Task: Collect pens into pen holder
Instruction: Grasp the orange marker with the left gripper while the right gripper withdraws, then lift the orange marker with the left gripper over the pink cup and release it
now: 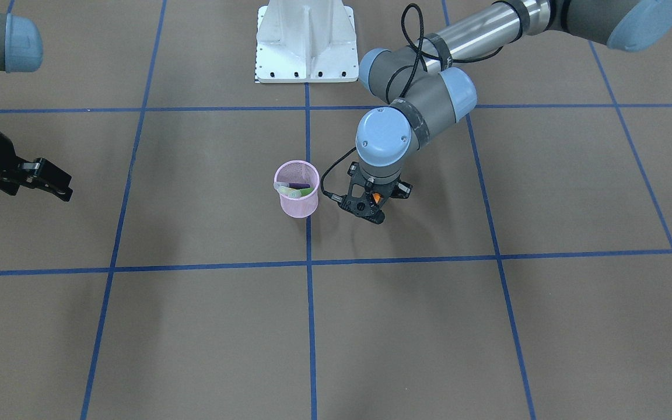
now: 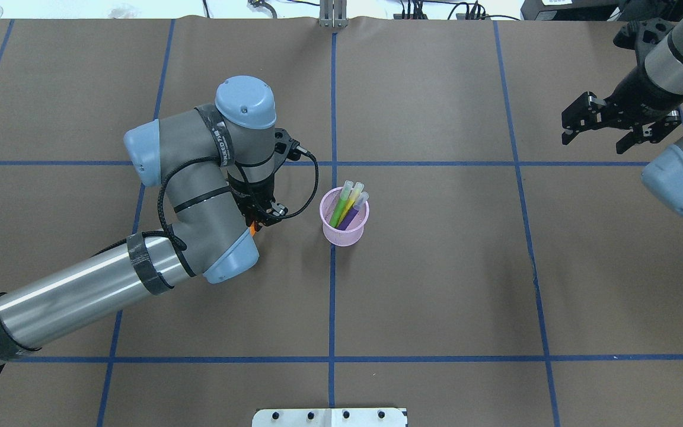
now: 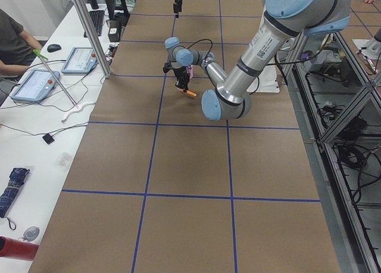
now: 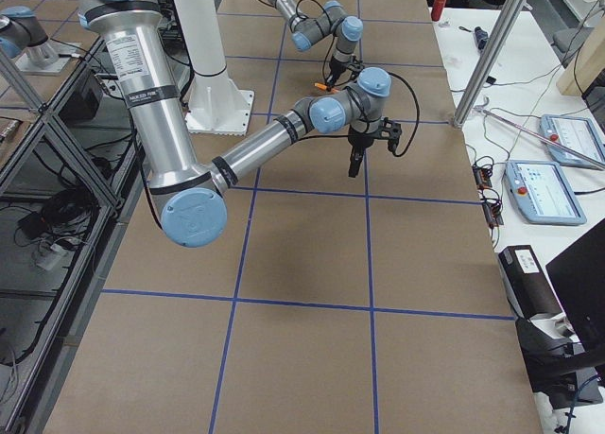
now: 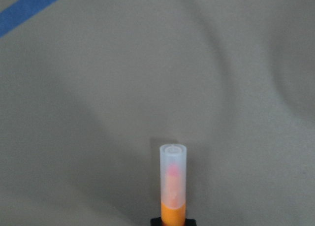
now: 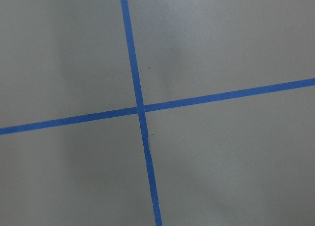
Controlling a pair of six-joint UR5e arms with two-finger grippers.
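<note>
brown counter (image 2: 436,284), blue tape grid (image 2: 332,296), left gripper (image 1: 374,201) jaws clamped on orange pen (image 5: 173,186) just beside pen holder (image 2: 344,234), right gripper (image 2: 595,131) jaws spread

Cameras ring the table (image 2: 436,267)
Opposed overhead and front views share the pen holder (image 2: 344,237); wrist views sit close.

A robotics lab. A large table (image 2: 436,267) covered in brown paper is marked into squares with blue tape lines (image 2: 332,308). 2 grey industrial robot arms (image 2: 69,308) reach over it, and a white metal pedestal (image 1: 305,44) is bolted at its edge. Aluminium frame posts (image 3: 89,32) border the table. A white side bench (image 3: 36,160) holds 2 teach pendants (image 3: 36,85) and loose cables (image 3: 36,127), with a person (image 3: 12,44) seated there.
</note>
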